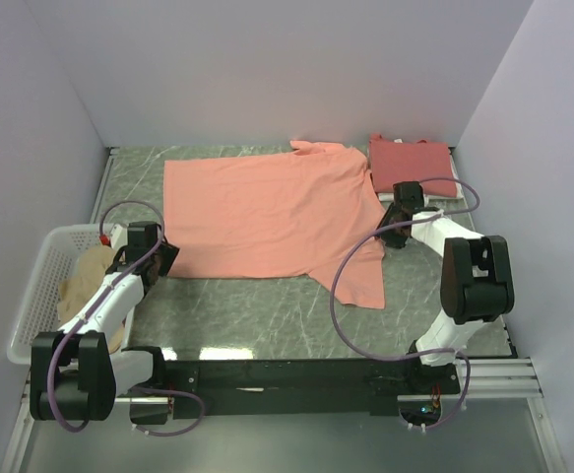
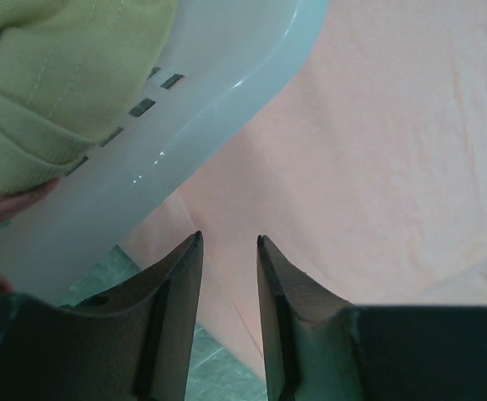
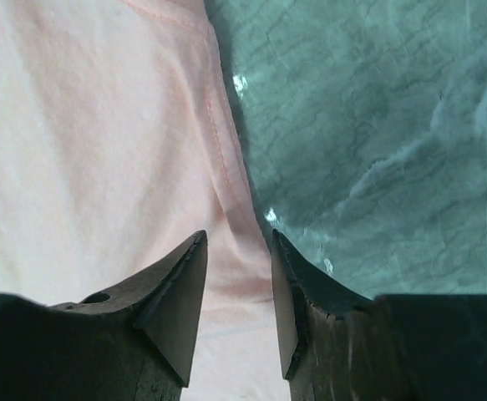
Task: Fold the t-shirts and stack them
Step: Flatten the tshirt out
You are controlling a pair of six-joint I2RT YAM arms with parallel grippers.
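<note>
A salmon-orange t-shirt lies spread flat across the table. A coral-red t-shirt sits folded at the back right. The pale tan t-shirt is bunched in the basket on the left. My left gripper hovers at the orange shirt's near left corner. Its jaws are open, with the shirt's edge showing in the gap. My right gripper is at the shirt's right sleeve edge. It is open, astride the hem, gripping nothing.
The white lattice basket stands at the table's left edge, and its rim is close beside my left fingers. Green marble tabletop shows to the right of the hem. Walls close in the back and both sides.
</note>
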